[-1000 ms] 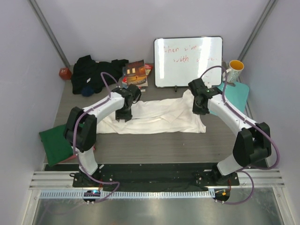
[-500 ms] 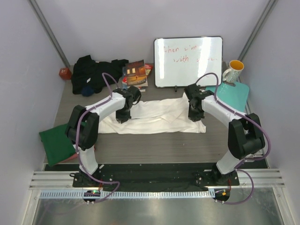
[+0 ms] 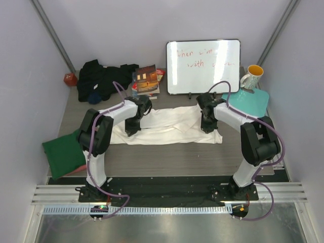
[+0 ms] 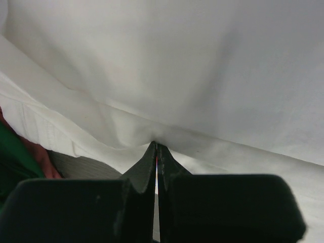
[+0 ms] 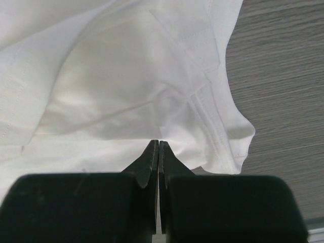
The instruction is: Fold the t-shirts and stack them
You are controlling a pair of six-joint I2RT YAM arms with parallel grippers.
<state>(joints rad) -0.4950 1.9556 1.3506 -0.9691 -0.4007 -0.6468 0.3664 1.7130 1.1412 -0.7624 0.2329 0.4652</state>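
Left gripper now pinched closed on white t-shirt, right gripper closed over it, both moved down

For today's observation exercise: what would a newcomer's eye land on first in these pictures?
The white t-shirt spread across the table, pinched near the left end by the left hand. Behind it stands a whiteboard with red writing.
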